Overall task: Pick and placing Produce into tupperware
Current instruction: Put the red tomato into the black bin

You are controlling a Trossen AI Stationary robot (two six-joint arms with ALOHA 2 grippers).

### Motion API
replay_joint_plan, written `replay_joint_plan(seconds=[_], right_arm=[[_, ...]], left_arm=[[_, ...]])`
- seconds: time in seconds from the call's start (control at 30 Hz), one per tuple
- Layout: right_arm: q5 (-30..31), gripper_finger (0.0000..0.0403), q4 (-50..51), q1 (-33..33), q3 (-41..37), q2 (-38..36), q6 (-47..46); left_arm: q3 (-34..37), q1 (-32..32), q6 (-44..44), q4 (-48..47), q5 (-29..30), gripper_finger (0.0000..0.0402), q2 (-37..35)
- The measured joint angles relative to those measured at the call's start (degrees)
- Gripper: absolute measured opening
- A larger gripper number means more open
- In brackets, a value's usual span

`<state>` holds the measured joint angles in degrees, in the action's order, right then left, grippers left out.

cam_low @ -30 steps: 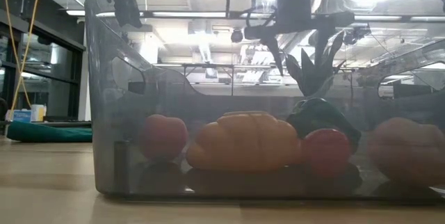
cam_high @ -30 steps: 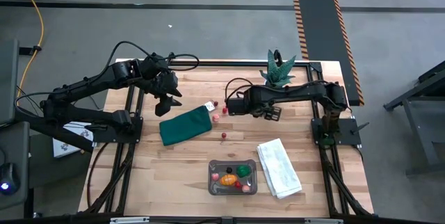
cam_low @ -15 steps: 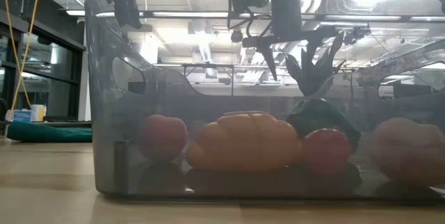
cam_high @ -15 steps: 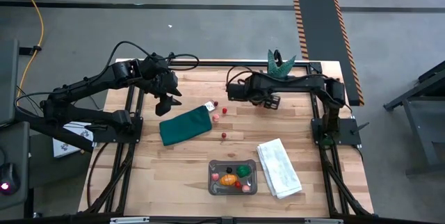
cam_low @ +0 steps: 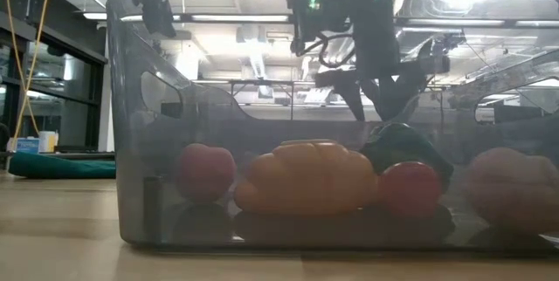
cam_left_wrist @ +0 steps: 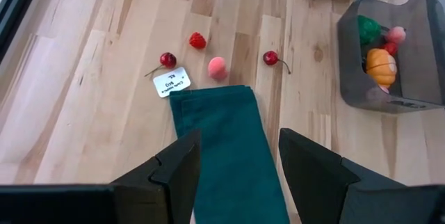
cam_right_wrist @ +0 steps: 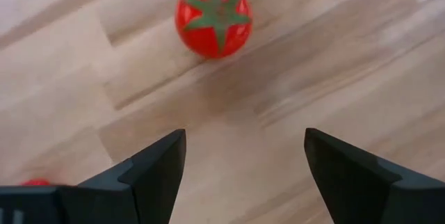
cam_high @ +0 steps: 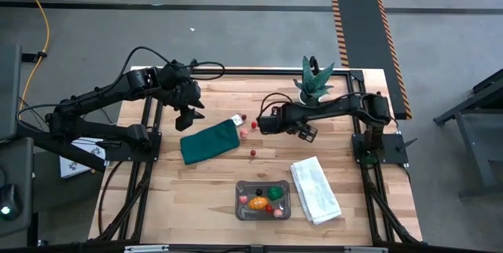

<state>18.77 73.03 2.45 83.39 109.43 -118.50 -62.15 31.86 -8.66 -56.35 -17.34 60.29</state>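
Note:
Several small toy fruits lie loose on the wood. They are a dark red cherry [cam_left_wrist: 167, 60], a red strawberry-like piece [cam_left_wrist: 197, 40], a pink piece [cam_left_wrist: 217, 67] and another cherry [cam_left_wrist: 271, 58]. My right gripper [cam_high: 262, 122] hovers open just short of the red fruit with a green leafy top [cam_right_wrist: 213, 17]. My left gripper [cam_left_wrist: 240, 161] hangs open above the dark green cloth [cam_left_wrist: 226, 140]. The clear greyish container [cam_high: 263, 199] near the table's near edge holds orange [cam_low: 306, 176], red [cam_low: 207, 170] and green [cam_low: 406, 146] pieces.
A folded white towel [cam_high: 314, 188] lies right of the container. A spiky green plant in a white pot [cam_high: 314, 80] stands by the far edge, behind the right arm. A small white tag [cam_left_wrist: 171, 82] sticks out from the cloth's far corner. Bare wood shows between the cloth and the container.
My right arm swung toward the table's far edge, then came back toward the near edge. Its gripper ended beside the red fruit, close to where it started. The loose fruits and the container kept their places.

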Motion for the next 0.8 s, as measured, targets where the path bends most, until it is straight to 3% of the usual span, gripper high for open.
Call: replay_joint_plan(seconds=[0.33,0.6,0.8], right_arm=[[2.5,0.0284,-1.6,4.4,0.1,0.1,6.3],[4.2,0.0284,-2.7,6.9,-0.2,0.1,6.4],[1.9,0.0284,-8.9,6.2,-5.4,-0.2,2.8]], left_arm=[[0.0,0.0,-0.1,0.0,0.1,0.0182,0.0],[0.0,0.0,-0.1,-0.9,0.1,0.0182,0.0],[0.0,0.0,-0.1,-0.9,0.1,0.0182,0.0]])
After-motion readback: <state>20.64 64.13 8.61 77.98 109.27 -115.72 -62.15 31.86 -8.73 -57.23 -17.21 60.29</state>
